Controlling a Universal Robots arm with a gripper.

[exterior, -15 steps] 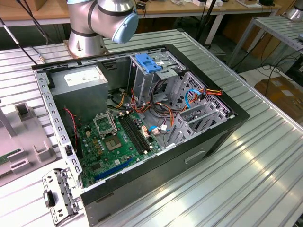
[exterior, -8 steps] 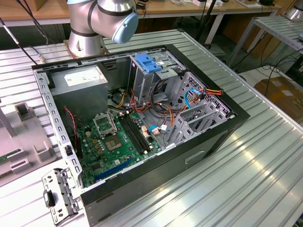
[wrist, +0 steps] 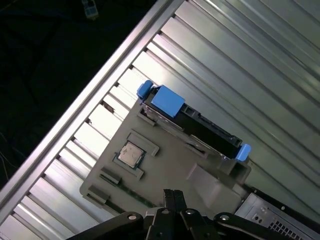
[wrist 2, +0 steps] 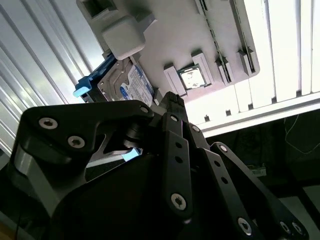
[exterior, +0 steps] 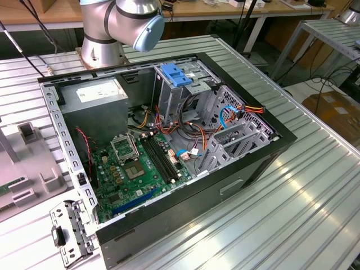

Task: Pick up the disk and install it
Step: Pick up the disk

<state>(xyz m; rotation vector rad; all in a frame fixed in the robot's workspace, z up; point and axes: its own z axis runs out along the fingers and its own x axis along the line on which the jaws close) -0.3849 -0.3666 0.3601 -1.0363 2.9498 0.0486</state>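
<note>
While the pincer (wrist: 173, 194) hangs pressed together (gripping nothing), the grey tray (wrist: 167, 160) just beyond its tips holds one disk (wrist: 200, 127) and one processor chip (wrist: 129, 154).

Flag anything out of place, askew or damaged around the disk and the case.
Nothing looks damaged or spilled. The disk stands on edge, seated squarely in the grey holder. One part swung open: a perforated metal bracket still attached at the open case corner.
</note>
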